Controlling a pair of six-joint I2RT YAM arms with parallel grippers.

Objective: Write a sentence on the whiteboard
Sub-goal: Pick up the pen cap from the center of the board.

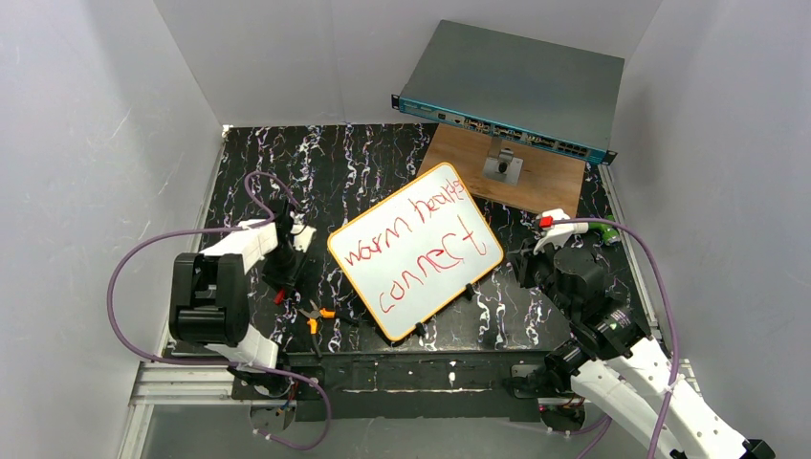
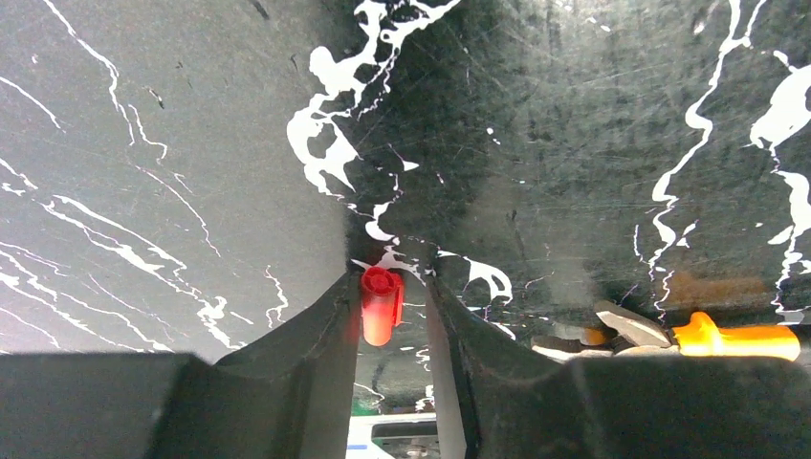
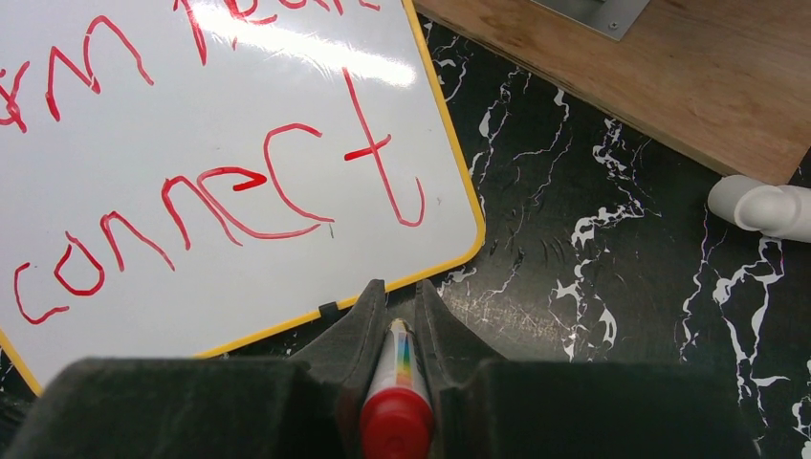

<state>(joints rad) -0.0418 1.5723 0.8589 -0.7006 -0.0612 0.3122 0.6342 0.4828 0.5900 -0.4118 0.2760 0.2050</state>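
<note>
The whiteboard [image 1: 449, 277] lies tilted at the table's middle, white with an orange rim. The sentence [image 1: 411, 239] on it is in red marker and reads "warm hearts" over "connect". The right wrist view shows the board's corner [image 3: 191, 115] and the word "connect" [image 3: 239, 191]. My right gripper [image 1: 524, 256] is just off the board's right edge, shut on a red-ended marker [image 3: 397, 382] that lies along its fingers [image 3: 399, 292]. My left gripper [image 1: 283, 282] points down at the table left of the board and is closing on a red marker cap [image 2: 381, 304] between its fingertips [image 2: 387, 277].
A grey rack-mount box with a teal front [image 1: 516, 86] stands at the back on a wooden board [image 1: 545, 182] with a metal bracket [image 1: 501, 167]. Orange-handled pliers [image 1: 316, 317] lie near the left gripper, also in the left wrist view [image 2: 727, 337]. A white pipe piece [image 3: 765, 206] lies at the right.
</note>
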